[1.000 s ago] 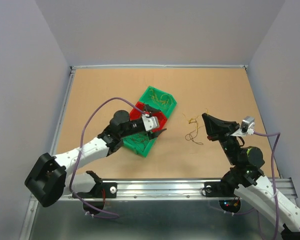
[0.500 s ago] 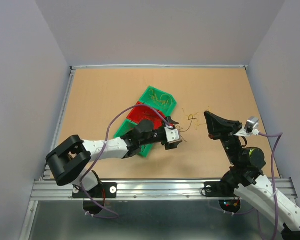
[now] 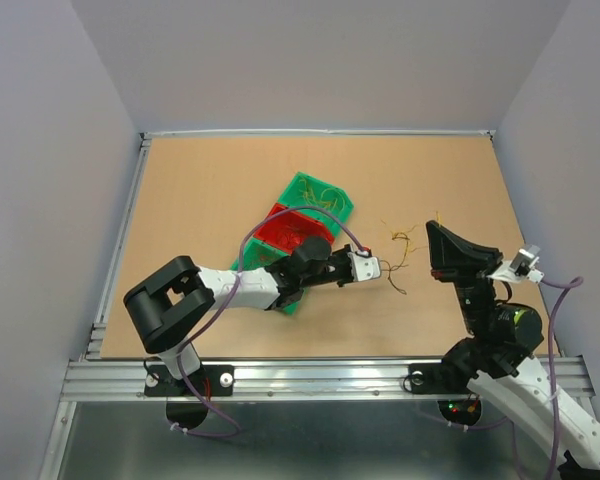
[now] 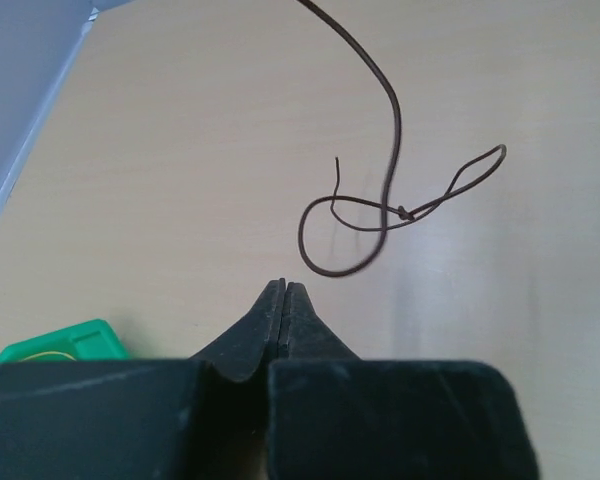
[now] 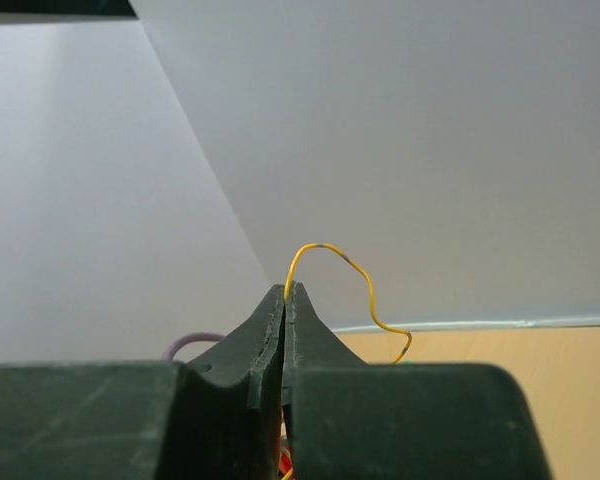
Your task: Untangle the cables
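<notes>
Left arm [image 3: 250, 285] had swung off the tray and out to the right since a second before, and its jaws, wide open then, were now closed. Right arm [image 3: 495, 330] had drifted a bit to the right. Table [image 3: 210, 180]: tan board, walls on three sides. Tray [image 3: 325, 200] sat mid-table, green with a red middle section and thin yellowish strands in its far green compartment. My guess is that's the drop spot for freed wires. Left arm lay low across the tray's near end, reaching toward the tangle. Right gripper [image 3: 435, 232] stood raised just right of the cables, clenched on a yellow strand [image 5: 330, 250] that arced out from its tips. It was likely the anchor, holding one end up so the clump hung open. Left gripper [image 3: 373, 267] sat just left of the clump, fingers pressed flat together. Wrist view showed nothing between them: the brown strand [image 4: 385, 215], looped with a small knot, lay just past the tips, apart from them. So it looked like a missed pinch, though a grip too fine to see can't be ruled out. Cables [image 3: 396, 250] lay between the two grippers, right of the tray, as one loose tangle, not yet separated.
</notes>
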Available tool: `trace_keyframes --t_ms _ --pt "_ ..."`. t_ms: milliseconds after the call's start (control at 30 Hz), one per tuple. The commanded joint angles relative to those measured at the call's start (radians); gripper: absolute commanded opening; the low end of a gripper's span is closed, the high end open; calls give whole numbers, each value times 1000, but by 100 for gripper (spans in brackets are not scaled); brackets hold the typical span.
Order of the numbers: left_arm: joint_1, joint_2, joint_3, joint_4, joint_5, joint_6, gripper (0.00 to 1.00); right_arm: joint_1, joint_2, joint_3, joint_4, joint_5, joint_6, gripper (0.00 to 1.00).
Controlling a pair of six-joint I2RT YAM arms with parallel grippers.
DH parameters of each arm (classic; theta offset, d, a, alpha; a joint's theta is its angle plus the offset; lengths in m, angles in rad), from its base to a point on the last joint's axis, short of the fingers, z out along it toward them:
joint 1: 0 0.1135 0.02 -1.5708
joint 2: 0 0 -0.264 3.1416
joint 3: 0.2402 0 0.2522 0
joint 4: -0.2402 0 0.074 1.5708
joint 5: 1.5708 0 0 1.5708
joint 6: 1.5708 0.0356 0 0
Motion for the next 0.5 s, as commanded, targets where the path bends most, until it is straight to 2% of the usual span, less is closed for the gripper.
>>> trace_keyframes --t_ms 0,133,233,267,300,333,433,467 --pt "-7 -36 10 34 -1 20 0 -2 -70 -11 55 120 -27 1" --pt "-7 -8 20 11 16 15 0 -3 -173 -58 46 255 -42 1" --pt "-7 10 34 -6 -2 18 0 -3 -253 -74 35 289 -57 1" --pt "-7 7 40 -6 -18 15 14 -3 -244 -28 -32 278 -51 1" --pt "-7 -6 39 -2 -19 11 24 -2 -218 -13 -71 264 -51 1" --pt "-7 -17 33 6 -15 11 42 -3 -206 3 -98 232 -50 1" --pt "-7 -75 -41 104 40 31 59 -2 -161 26 -111 188 -47 1" --pt "-5 -88 -83 135 53 32 69 -3 -155 28 -111 174 -42 1"
